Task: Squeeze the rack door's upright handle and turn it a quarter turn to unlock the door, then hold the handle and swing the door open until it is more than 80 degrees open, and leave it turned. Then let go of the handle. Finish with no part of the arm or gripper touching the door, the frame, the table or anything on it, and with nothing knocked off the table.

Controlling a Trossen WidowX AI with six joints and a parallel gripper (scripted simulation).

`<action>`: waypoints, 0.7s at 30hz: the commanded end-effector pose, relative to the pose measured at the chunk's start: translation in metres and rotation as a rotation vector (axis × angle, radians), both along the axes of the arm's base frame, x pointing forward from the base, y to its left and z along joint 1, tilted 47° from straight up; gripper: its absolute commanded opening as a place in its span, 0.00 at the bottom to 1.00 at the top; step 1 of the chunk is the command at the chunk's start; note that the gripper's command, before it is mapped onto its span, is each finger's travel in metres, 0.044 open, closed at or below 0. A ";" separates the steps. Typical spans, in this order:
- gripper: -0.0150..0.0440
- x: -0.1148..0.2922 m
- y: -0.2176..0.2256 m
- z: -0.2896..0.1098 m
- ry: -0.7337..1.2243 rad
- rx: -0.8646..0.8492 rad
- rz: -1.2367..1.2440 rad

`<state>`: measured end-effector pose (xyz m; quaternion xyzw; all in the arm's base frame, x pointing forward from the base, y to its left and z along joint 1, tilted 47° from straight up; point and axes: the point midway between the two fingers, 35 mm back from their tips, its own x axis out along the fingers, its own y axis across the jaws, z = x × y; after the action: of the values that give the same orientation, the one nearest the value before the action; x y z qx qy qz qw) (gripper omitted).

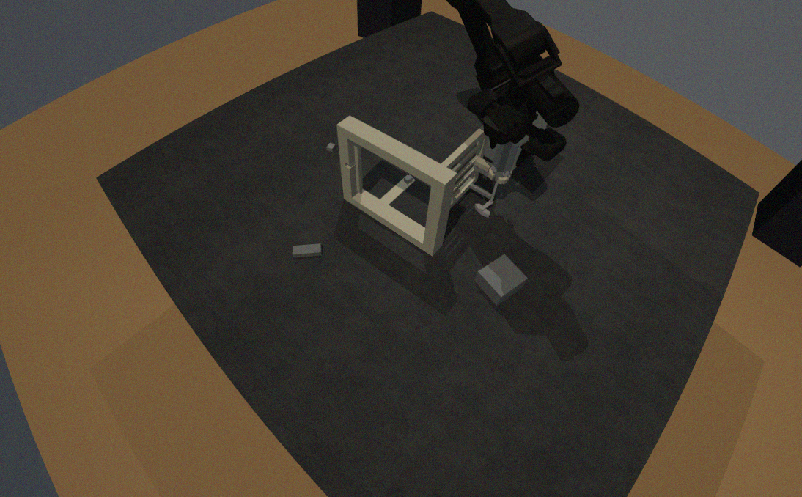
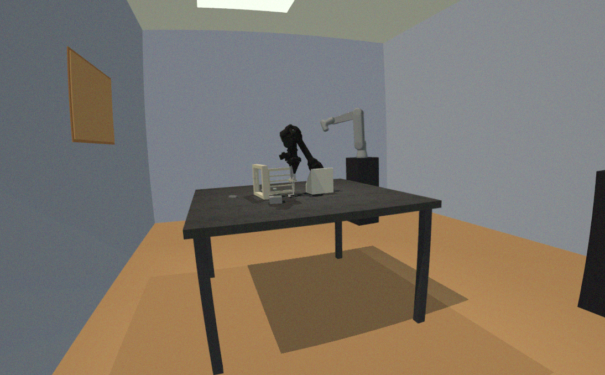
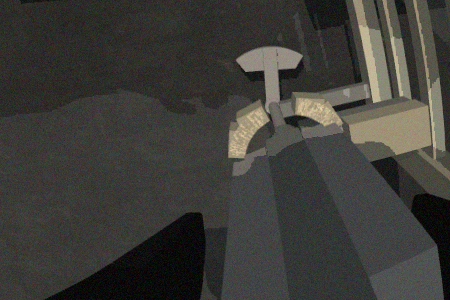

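Our gripper (image 1: 503, 161) (image 2: 294, 177) (image 3: 312, 220) stands open around the upright handle (image 1: 495, 190) (image 3: 276, 116), beside the swung-out rack door (image 1: 466, 166) (image 2: 280, 180) (image 3: 372, 47). If we withdraw sideways, a finger could snag the handle and drag the door back toward the frame (image 1: 438, 215) (image 2: 265, 182).

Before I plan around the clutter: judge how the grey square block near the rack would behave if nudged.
The grey square block would probably slide rather than roll, given its flat faces. Its low, broad shape suggests it would hardly tip.
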<state>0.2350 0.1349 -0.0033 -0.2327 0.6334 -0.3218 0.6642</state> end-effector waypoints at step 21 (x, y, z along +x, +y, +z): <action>0.76 0.003 0.026 0.021 0.001 0.008 0.012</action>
<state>0.2369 0.1546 0.0147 -0.2387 0.6335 -0.3165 0.6645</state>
